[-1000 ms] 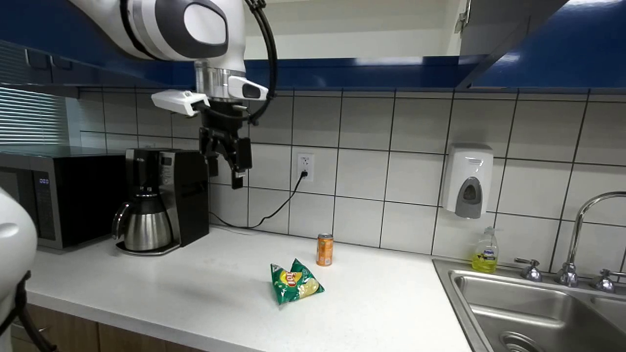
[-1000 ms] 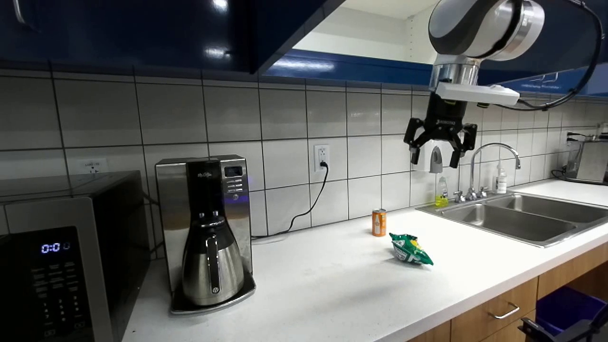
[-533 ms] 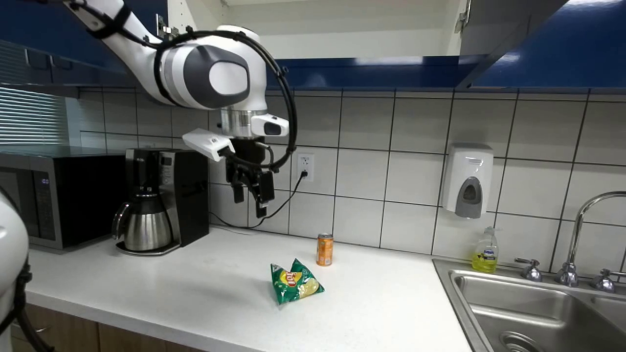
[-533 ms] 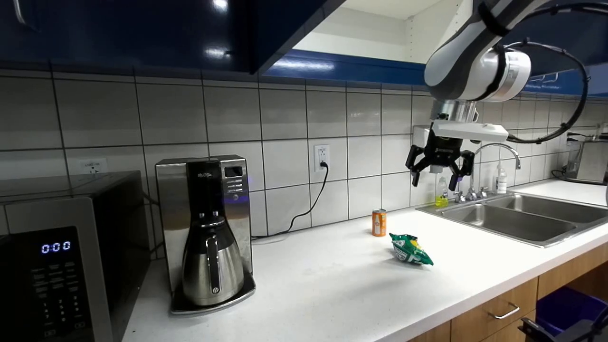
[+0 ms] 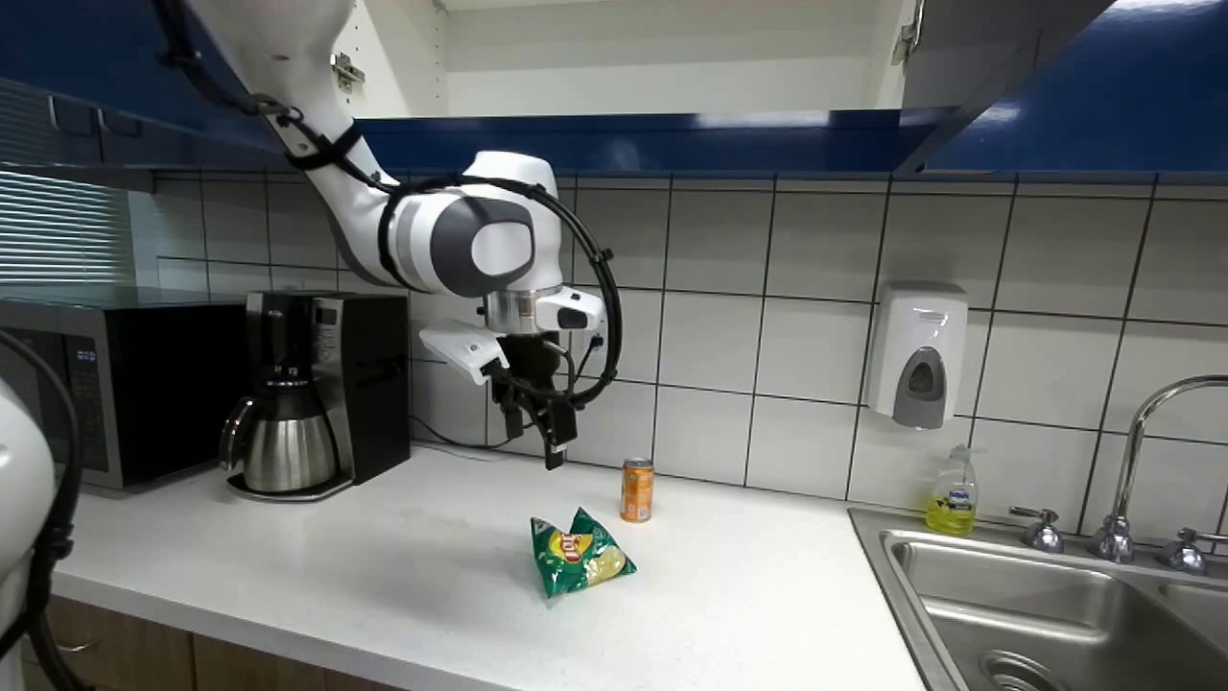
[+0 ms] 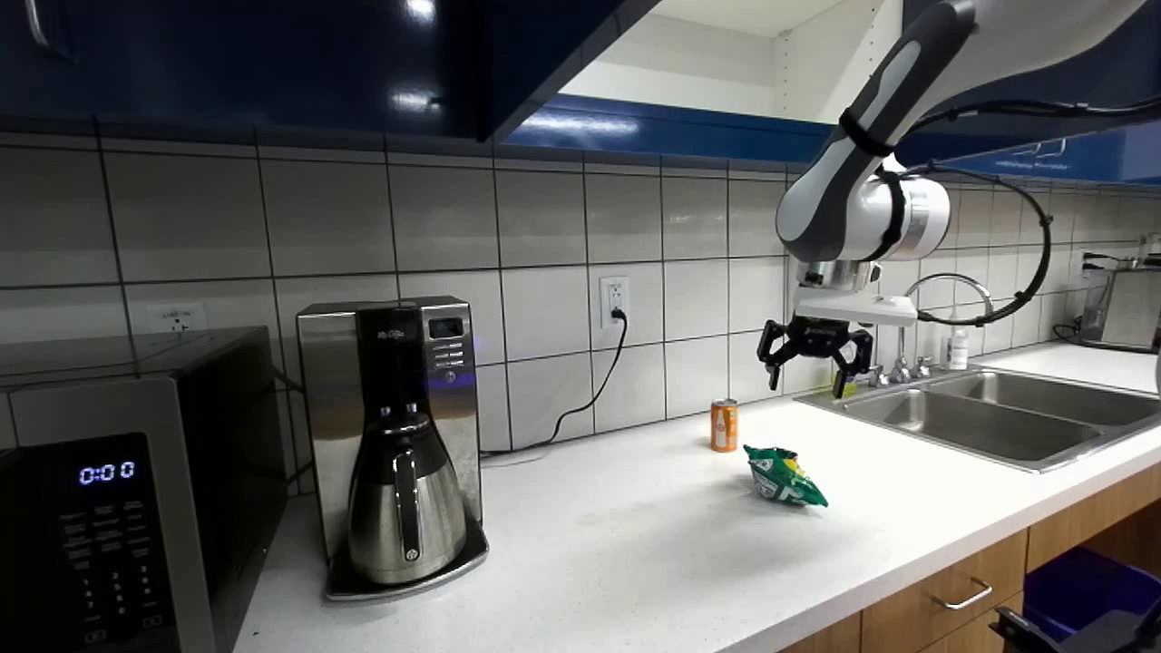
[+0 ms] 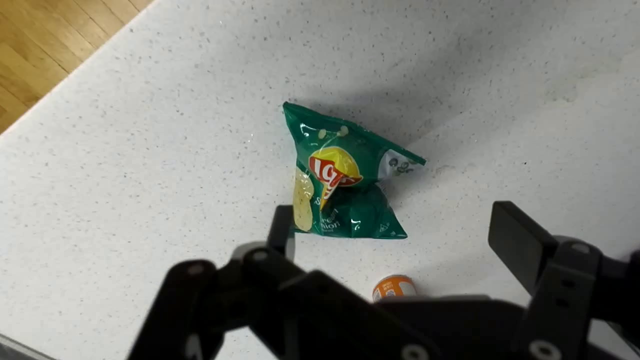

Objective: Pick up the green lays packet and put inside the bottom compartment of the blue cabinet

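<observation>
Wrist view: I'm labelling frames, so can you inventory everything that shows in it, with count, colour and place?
counter: one, white with grey specks, filling most of the view
green lays packet: one, green with a yellow and red logo, lying on the counter near the centre
orange can: one, orange and white, below the packet in the picture, partly hidden
wooden floor: one patch, light brown, top left corner
sink rim: probably one strip, grey, bottom left corner; little of it shows
pincer: one, black, along the bottom and lower right, standing open
</observation>
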Motion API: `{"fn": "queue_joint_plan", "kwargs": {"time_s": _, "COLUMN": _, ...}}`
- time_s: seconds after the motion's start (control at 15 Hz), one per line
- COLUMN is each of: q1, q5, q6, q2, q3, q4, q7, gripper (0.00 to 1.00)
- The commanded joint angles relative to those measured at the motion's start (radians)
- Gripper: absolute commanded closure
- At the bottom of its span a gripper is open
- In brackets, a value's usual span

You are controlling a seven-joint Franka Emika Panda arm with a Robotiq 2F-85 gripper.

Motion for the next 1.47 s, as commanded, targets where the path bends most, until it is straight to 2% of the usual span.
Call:
{"fn": "queue_joint_plan", "kwargs": {"time_s": 0.0, "q1": 0.002, "q5": -0.025, "q6": 0.034, "q2": 0.139, "q3": -0.011, "q4": 0.111, "q7": 0.059, "gripper": 0.00}}
{"fn": "queue_joint_plan", "kwargs": {"time_s": 0.47, "q1": 0.027, "q5": -0.026, "q6": 0.078, "q2": 0.278, "q3": -0.050, "q4": 0.203, "q7": 0.135, "gripper": 0.00}}
{"fn": "queue_joint_plan", "kwargs": {"time_s": 1.4, "q1": 0.114, "q5": -0.018, "q6": 0.217, "q2": 0.432, "q3": -0.139, "q4": 0.199, "q7": 0.282, "gripper": 0.00}}
